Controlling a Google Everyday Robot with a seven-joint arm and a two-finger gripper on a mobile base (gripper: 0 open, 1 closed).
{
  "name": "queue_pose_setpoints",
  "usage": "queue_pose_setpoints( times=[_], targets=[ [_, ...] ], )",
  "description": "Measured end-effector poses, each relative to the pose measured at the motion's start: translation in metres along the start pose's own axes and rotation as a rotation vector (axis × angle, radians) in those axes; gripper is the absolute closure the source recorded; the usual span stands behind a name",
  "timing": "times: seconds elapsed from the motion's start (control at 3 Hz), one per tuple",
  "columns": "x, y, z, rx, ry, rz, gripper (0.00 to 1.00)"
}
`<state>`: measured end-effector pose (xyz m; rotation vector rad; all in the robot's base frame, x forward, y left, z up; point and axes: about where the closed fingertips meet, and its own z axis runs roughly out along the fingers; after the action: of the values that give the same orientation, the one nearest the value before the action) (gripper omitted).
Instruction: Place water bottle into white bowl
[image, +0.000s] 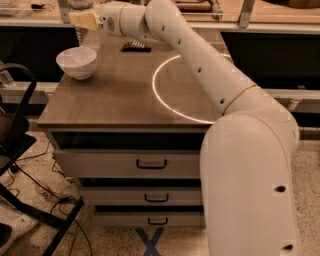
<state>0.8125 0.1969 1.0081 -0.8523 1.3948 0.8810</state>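
Note:
The white bowl (77, 62) sits upright near the far left corner of the brown table (120, 100). My gripper (82, 20) is shut on the clear ribbed water bottle (85, 34) and holds it upright in the air, just behind and slightly right of the bowl. The bottle's top is cut off by the upper edge of the view, and its base hangs about level with the bowl's rim. My white arm reaches in from the lower right across the table.
A flat dark rectangular object (135, 47) lies on the table behind the arm. A bright ring of light (165, 100) shows on the tabletop. Drawers (150, 163) sit below. A dark chair frame (20, 150) and cables stand on the floor at left.

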Motion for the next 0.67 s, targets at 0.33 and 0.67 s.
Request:
queue_pose_setpoints(
  times=[0.33, 0.67],
  targets=[
    [0.001, 0.005, 0.014, -0.026, -0.002, -0.001, 1.0],
    [0.007, 0.011, 0.024, -0.053, 0.007, 0.007, 1.0]
  ],
)
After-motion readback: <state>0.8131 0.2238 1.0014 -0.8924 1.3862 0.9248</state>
